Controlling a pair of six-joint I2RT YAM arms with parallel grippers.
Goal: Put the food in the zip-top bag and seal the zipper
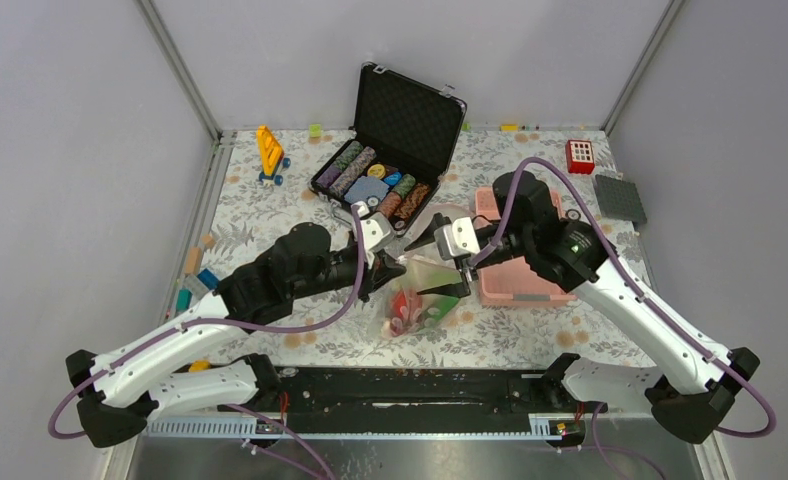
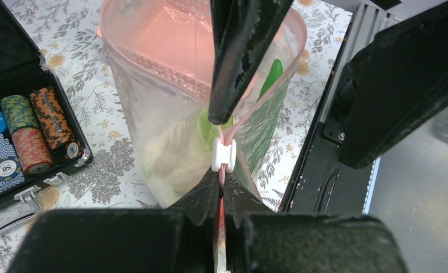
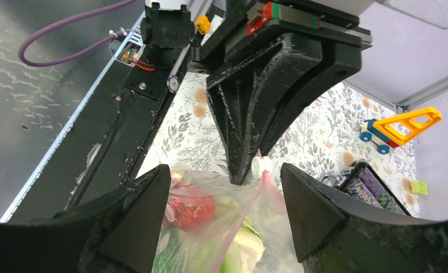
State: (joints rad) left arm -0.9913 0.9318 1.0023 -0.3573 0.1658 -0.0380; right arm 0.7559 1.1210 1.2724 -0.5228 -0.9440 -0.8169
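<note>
In the centre of the left wrist view, my left gripper is clamping the thin pale-pink zipper strip of the clear floppy plastic zip-top bag, just below its small white slider. My right gripper is hovering with its fingers wide apart around that slider. The food, a red toy fruit and a long green vegetable, is sitting inside. I'm worrying that the closing fingers will pinch loose film, or that a pull will tug the strip free.

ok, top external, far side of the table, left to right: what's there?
Yellow-orange plastic toy truck → open black case of striped poker chips → small red plastic block with white squares → dark grey flat studded plate
</note>
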